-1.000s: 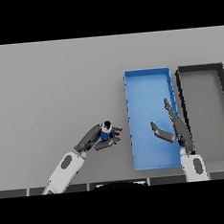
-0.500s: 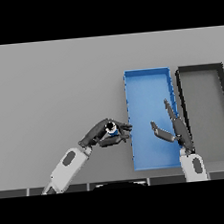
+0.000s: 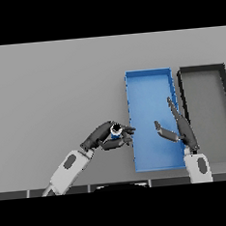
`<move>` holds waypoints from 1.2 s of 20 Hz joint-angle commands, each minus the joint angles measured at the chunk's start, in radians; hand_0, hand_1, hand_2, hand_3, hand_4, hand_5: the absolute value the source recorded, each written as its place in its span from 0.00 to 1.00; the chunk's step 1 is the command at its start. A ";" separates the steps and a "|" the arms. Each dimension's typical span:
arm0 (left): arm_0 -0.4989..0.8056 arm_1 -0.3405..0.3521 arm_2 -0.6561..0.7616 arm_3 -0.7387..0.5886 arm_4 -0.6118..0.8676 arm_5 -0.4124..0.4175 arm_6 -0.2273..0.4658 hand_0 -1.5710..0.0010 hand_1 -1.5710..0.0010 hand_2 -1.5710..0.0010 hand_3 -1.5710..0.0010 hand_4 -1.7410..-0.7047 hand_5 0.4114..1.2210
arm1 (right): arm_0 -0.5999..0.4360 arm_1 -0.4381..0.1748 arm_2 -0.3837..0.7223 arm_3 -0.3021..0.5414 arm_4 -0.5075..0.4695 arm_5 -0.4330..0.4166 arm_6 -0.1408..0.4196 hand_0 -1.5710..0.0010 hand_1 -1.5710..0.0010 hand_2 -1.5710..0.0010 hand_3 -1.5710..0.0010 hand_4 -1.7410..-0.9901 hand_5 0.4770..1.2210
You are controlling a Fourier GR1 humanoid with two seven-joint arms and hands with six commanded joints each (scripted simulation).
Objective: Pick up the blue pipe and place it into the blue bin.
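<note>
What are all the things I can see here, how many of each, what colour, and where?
table: one, grey, under everything.
blue pipe: one, blue with a dark open end, held in the left hand just left of the blue bin.
blue bin: one, blue, right of the middle, nothing lying in it.
black bin: one, black with a grey floor, right beside the blue bin.
left hand: one, dark, on a white and grey arm coming from the lower left, fingers curled round the pipe.
right hand: one, dark, on a white and grey arm from the lower right, over the blue bin's right part, fingers straight, holding nothing.
</note>
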State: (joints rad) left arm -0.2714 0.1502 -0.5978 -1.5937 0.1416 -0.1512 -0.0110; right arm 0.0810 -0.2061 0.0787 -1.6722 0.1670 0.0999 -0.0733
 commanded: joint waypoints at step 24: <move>-0.020 0.012 0.001 -0.001 0.000 -0.032 -0.026 0.00 0.00 0.00 0.06 0.07 1.00 | -0.443 -0.150 0.219 -0.289 -0.596 0.455 0.387 1.00 1.00 1.00 1.00 0.60 0.03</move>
State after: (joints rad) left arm -0.2920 0.1625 -0.5968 -1.5949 0.1442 -0.1848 -0.0396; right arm -0.3628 -0.3552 0.2983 -1.9609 -0.4289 0.5554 0.3152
